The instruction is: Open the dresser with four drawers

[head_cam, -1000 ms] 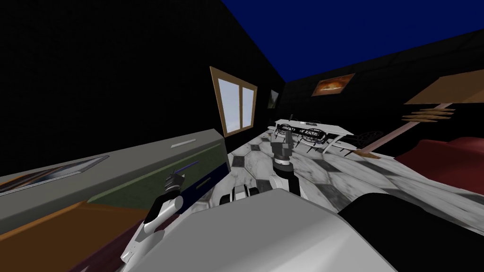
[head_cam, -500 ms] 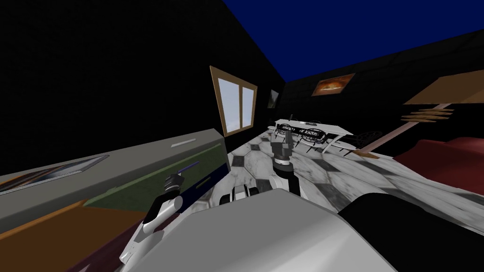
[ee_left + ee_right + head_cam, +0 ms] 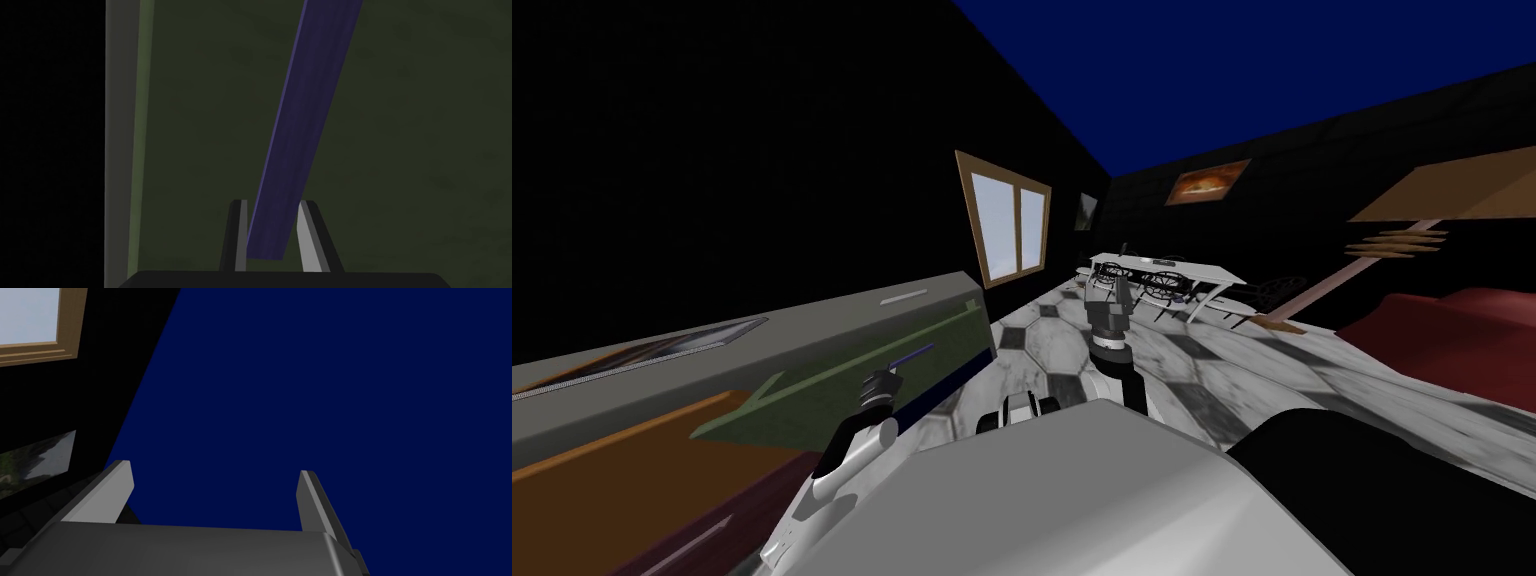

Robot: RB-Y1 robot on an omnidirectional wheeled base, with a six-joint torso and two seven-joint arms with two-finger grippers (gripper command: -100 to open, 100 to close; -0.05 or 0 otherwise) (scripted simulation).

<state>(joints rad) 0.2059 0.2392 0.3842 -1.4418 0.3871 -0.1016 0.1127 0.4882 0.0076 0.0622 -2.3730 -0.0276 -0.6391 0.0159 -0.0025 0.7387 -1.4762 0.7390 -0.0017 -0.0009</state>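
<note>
Dresser (image 3: pixel 812 322), grey-topped, is seen along the dark wall on the robot's left, close beside the left arm. Its green drawer front (image 3: pixel 952 335) is found at the end nearer the window (image 3: pixel 1012 225). It stands forward of the grey body, so that its lighter top edge is shown. An orange drawer front (image 3: pixel 622 490) is seen towards the other end. A thin blue handle (image 3: pixel 912 354) is carried on the green drawer front.

The left gripper (image 3: pixel 884 380) is clenched on that handle. In the left wrist view the handle (image 3: pixel 305 115) is seen running slantwise across the green drawer front (image 3: pixel 410 150). Its near end is pinched between the two fingers (image 3: pixel 306 235), which are drawn close together and pressed against its sides. The left gripper (image 3: pixel 272 202) is thus set at the handle's end, not its middle, with the green drawer front directly behind. The dresser's grey edge (image 3: pixel 120 150) is seen past the front's side, and a black area beyond that.

The right gripper (image 3: pixel 1119 290) is held up ahead of the chest, over the marbled floor (image 3: pixel 1212 370), well apart from the dresser. Its fingers (image 3: pixel 117 488) are spread wide, released.
</note>
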